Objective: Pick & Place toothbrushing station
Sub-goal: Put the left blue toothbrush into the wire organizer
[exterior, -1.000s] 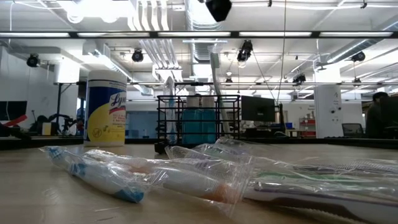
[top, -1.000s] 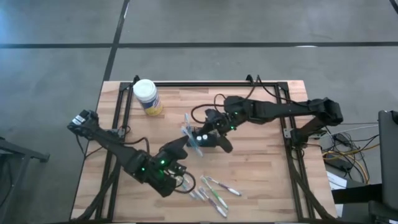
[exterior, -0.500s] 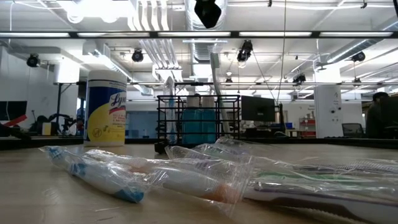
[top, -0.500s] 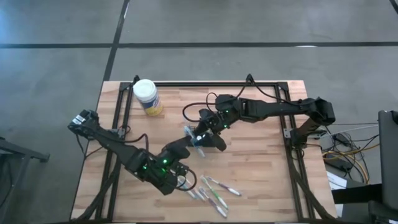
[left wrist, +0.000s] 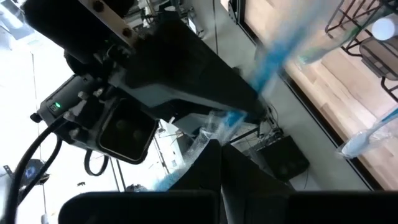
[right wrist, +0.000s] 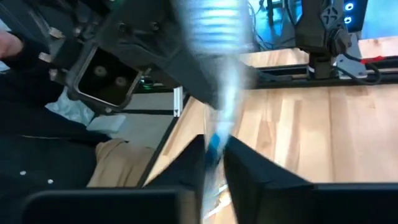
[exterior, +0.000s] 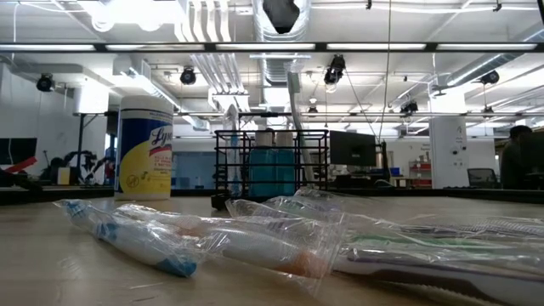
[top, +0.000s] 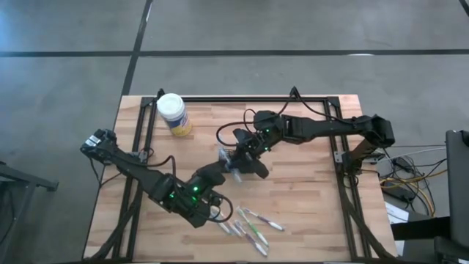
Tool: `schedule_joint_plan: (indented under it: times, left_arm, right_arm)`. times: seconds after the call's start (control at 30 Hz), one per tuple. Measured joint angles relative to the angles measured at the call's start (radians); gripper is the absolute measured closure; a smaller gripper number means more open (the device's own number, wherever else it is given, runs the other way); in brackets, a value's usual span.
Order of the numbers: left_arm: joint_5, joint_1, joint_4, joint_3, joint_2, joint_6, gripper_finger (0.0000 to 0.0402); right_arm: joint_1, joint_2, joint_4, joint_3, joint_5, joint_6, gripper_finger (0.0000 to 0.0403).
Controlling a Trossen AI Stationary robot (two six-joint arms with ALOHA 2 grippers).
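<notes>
A blue toothbrush in a clear wrapper (top: 229, 163) hangs in the air over the middle of the table, held between both grippers. My left gripper (top: 222, 169) comes from the near left and is shut on one end. My right gripper (top: 236, 158) comes from the far right and is shut on the other end. The toothbrushing station, a black mesh holder (exterior: 272, 166), stands on the table under the grippers (top: 255, 169), with two toothbrushes (exterior: 294, 106) upright in it. My left gripper pinches the wrapped toothbrush near one end (left wrist: 230, 119) between its two shut fingers, wrapper and brush together. The brush runs on from the fingers toward my right gripper, lifted clear of the table. My right gripper pinches the wrapped toothbrush by its blue end (right wrist: 213, 142) between its two fingers. The fingers come from the table's right side, slanting a little down. The brush reaches on toward my left gripper (right wrist: 205, 68), clear of the table.
A yellow canister with a white lid (top: 173, 114) stands at the far left of the table. Several more wrapped toothbrushes (top: 249, 224) lie near the front edge, right of my left arm. A black frame rail (top: 242, 98) runs around the tabletop.
My right gripper has gone a little toward the table's left, up to the wrapped toothbrush that my left gripper holds up, and has shut on its free end. My left gripper has kept its hold and its place.
</notes>
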Motion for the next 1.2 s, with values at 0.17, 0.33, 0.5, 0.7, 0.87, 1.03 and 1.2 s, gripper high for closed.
schedule_joint_plan:
  times: [0.17, 0.33, 0.5, 0.7, 0.87, 1.03, 1.2]
  left_arm:
    - [0.001, 0.000, 0.011, 0.000, 0.000, -0.005, 0.0393]
    - [0.000, -0.012, 0.011, -0.001, -0.001, -0.050, 0.0367]
    - [0.005, -0.055, 0.002, -0.002, -0.044, -0.154, 0.0351]
    - [0.426, -0.072, -0.115, -0.002, -0.248, -0.571, 0.0351]
    - [0.693, -0.029, -0.093, -0.065, -0.439, -0.840, 0.0370]
    - [0.729, -0.029, 0.123, -0.310, -0.635, -0.881, 0.0396]
    - [0.734, -0.024, 0.389, -0.605, -0.832, -0.932, 0.0396]
  right_arm:
    - [-0.001, 0.000, -0.003, 0.000, 0.000, -0.023, 0.0383]
    - [0.000, -0.009, -0.029, 0.000, -0.001, -0.053, 0.0386]
    - [0.001, -0.056, -0.041, -0.014, -0.003, -0.098, 0.0387]
    - [0.005, -0.166, -0.055, -0.064, 0.078, -0.190, 0.0388]
    - [0.007, -0.273, -0.047, -0.147, 0.148, -0.250, 0.0388]
    - [0.007, -0.393, 0.067, -0.294, 0.206, -0.270, 0.0388]
    - [0.007, -0.504, 0.185, -0.461, 0.264, -0.265, 0.0388]
